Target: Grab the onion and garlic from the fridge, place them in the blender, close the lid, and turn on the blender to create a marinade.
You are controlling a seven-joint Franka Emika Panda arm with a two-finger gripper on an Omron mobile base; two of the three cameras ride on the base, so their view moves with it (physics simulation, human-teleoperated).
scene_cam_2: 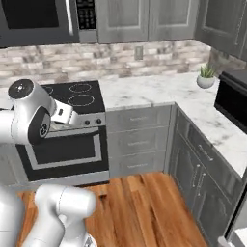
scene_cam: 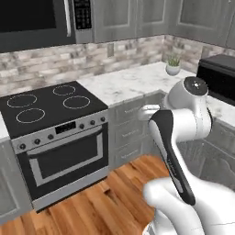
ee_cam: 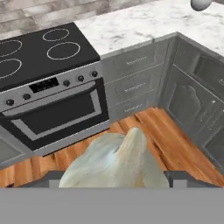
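A whitish, lumpy garlic (ee_cam: 114, 159) bulb sits large at the bottom of the hand view. My gripper (ee_cam: 113, 178) is shut on it, a dark fingertip (ee_cam: 47, 176) on its left and the other on its right. Beyond the bulb the hand looks down on the oven front and the wooden floor. The white arm (scene_cam: 176, 137) folds up at the lower right of the left base view and shows as the arm (scene_cam_2: 29, 118) at the left of the right base view. The onion, fridge, blender and lid are out of view.
A black stovetop (scene_cam: 48, 105) over an oven (scene_cam: 64, 158) stands ahead. A marble counter (scene_cam: 131, 82) runs right into a corner with a small potted plant (scene_cam_2: 206, 77) and a black box appliance (scene_cam: 219, 78). Grey drawers (scene_cam_2: 140, 140) and wooden floor (scene_cam_2: 144, 207) lie below.
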